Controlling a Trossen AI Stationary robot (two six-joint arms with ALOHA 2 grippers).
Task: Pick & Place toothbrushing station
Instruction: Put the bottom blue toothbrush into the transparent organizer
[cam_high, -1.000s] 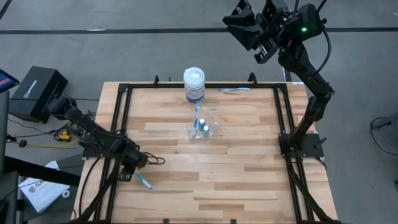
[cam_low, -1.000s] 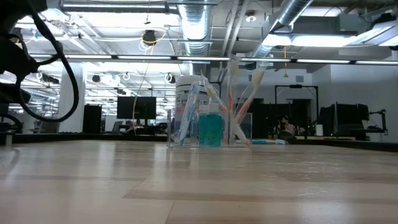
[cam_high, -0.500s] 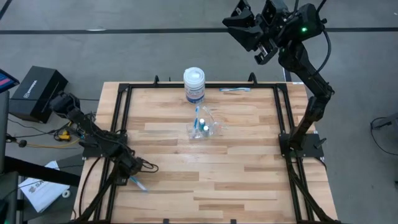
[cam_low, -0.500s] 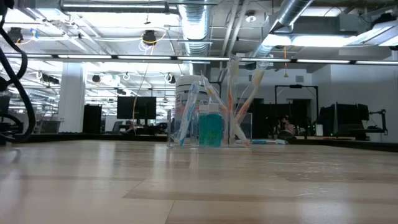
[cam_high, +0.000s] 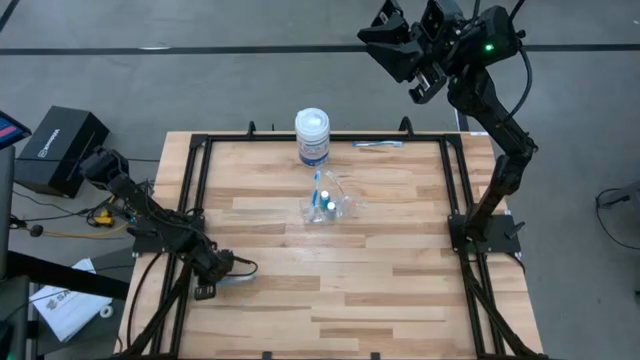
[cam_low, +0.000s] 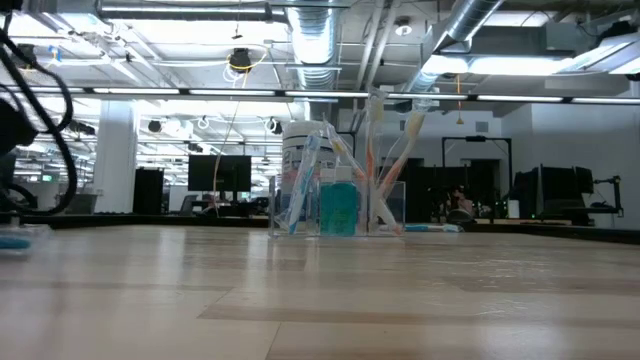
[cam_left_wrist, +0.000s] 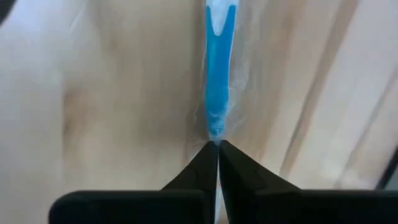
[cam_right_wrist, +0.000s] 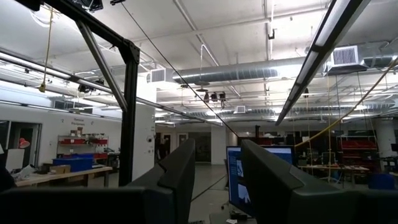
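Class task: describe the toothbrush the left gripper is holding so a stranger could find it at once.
Start at the wooden table and go to its left edge, near the front. There the left gripper is shut on a blue-and-white toothbrush lying flat on the wood. Some other brushes stand in the clear holder mid-table.

The holder (cam_high: 326, 205) is placed at the centre of the counter (cam_high: 400, 270), with the jar (cam_high: 312, 136) at its 12 o'clock. A toothbrush (cam_left_wrist: 217, 87) is pinched in the left tool (cam_high: 213, 277) at 8 o'clock. The right tool (cam_high: 415, 60) is raised beyond the 1 o'clock edge.
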